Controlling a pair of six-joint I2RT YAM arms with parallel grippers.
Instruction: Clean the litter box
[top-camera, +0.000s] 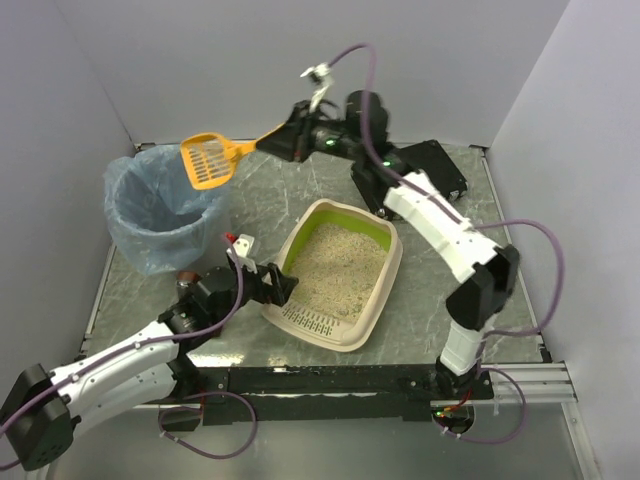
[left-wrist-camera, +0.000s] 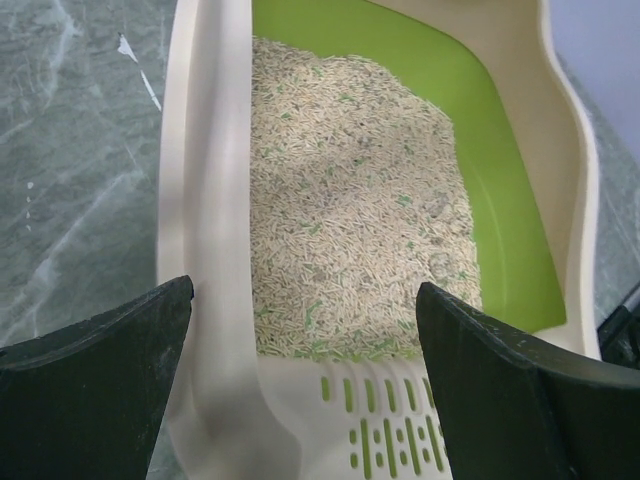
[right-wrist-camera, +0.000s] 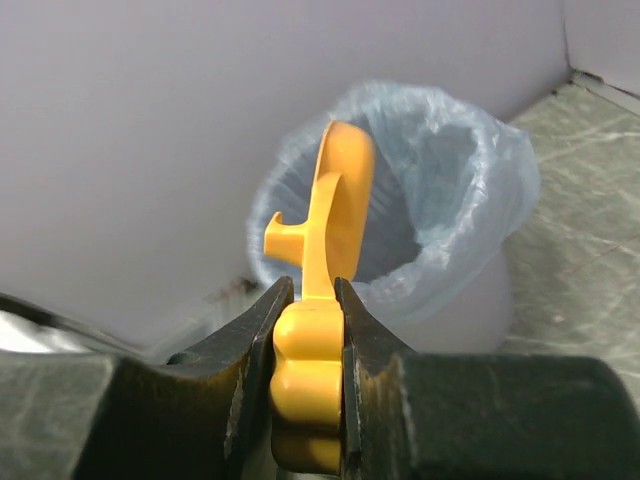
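Litter box (top-camera: 322, 321) lies on the table (top-camera: 440, 300), bin (top-camera: 150, 240) to its left. Beyond its far edge, right gripper (right-wrist-camera: 310, 291) pinches a scoop (top-camera: 212, 160), seemingly over the bin. Left gripper (top-camera: 283, 286) hangs spread at its grille end.

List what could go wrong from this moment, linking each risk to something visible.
1. The right gripper pinches the yellow scoop only at its handle end; it could twist or slip.
2. The scoop head hangs near the bin rim, so tipped litter may land outside.
3. The open left gripper straddles the litter box wall; a careless push could spill granules.
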